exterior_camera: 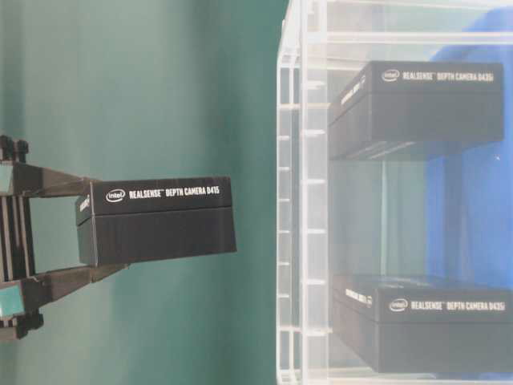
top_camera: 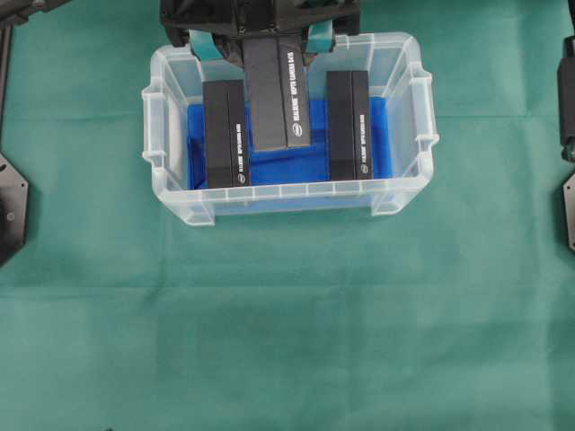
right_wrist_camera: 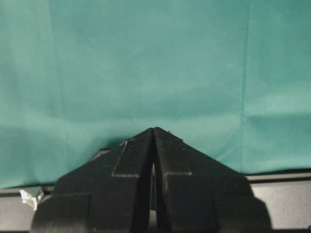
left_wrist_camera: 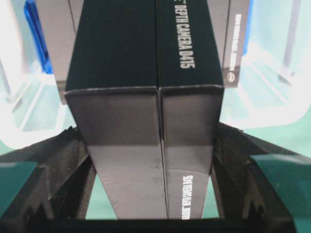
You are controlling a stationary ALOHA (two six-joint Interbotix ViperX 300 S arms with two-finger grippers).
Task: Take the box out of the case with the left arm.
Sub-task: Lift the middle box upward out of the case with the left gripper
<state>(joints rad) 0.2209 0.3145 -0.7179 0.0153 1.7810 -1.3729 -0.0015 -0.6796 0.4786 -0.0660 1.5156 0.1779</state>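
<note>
The clear case [top_camera: 409,63] with blue cloth lining stands at the far middle of the table. Two black boxes [top_camera: 225,135] [top_camera: 349,126] lie inside it, left and right. My left gripper [top_camera: 260,45] is shut on a third black box [top_camera: 278,94] by its end and holds it over the middle of the case. In the table-level view the held box [exterior_camera: 156,220] is outside the case wall [exterior_camera: 300,200], with the left gripper [exterior_camera: 84,228] round its end. The left wrist view shows the box [left_wrist_camera: 146,73] between both fingers [left_wrist_camera: 63,165]. My right gripper [right_wrist_camera: 153,133] is shut and empty over bare cloth.
Green cloth [top_camera: 287,341] covers the table. The right arm [top_camera: 567,90] rests at the right edge, and a black arm base [top_camera: 11,193] sits at the left edge. The case's ribbed rim [top_camera: 287,193] stands high around the two remaining boxes.
</note>
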